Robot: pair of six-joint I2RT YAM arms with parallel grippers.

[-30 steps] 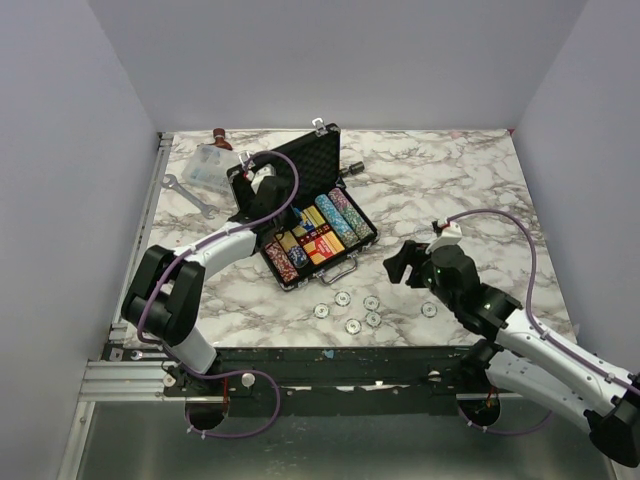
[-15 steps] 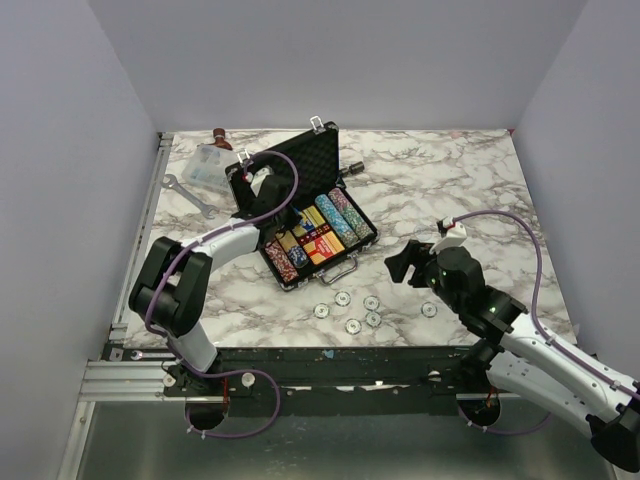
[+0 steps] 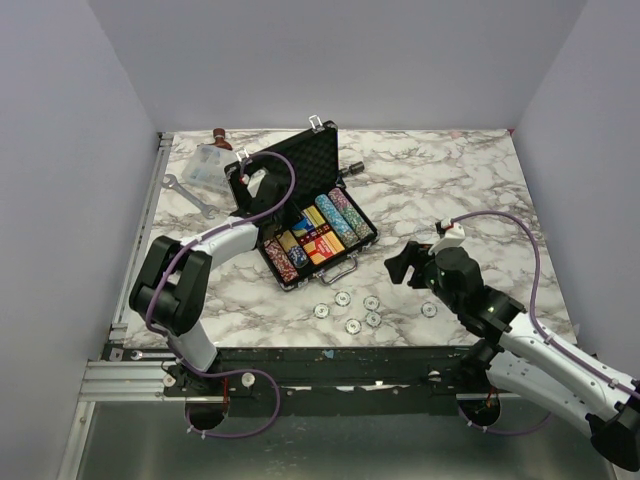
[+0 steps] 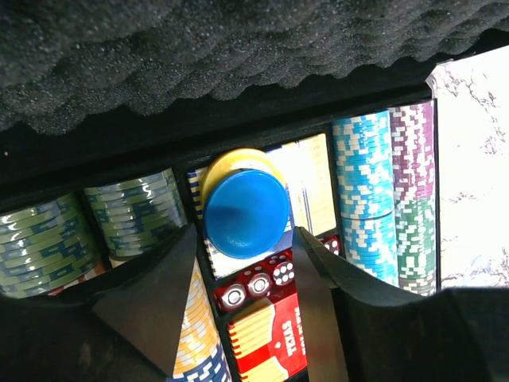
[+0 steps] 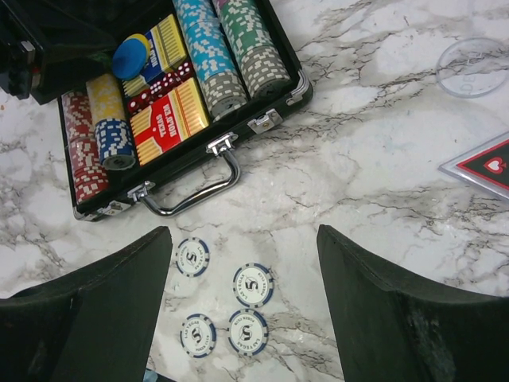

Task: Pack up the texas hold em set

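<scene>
The black briefcase [image 3: 305, 165] lies open at the table's back left, foam lid up, with chip rows [image 4: 362, 183] and a red-yellow card box [image 5: 171, 119] inside. My left gripper [image 4: 245, 235] hangs inside the case, open. The blue disc [image 4: 245, 213] rests between its fingertips on a yellow disc and a card box, above red dice [image 4: 254, 282]. In the top view that gripper [image 3: 268, 205] covers the case's left rear. Several loose pale chips [image 5: 253, 285] lie in front of the handle [image 5: 195, 195]. My right gripper [image 5: 242, 239] hovers open above them, holding nothing.
A clear plastic box [image 3: 208, 165] and a silver wrench [image 3: 190, 195] lie left of the case. A small dark object [image 3: 355, 167] sits behind it. A clear disc [image 5: 473, 68] and a card corner with a red heart [image 5: 485, 163] lie to the right.
My left gripper's jaws have parted, letting go of the blue disc inside the case. The right gripper has kept its place and stays open.
</scene>
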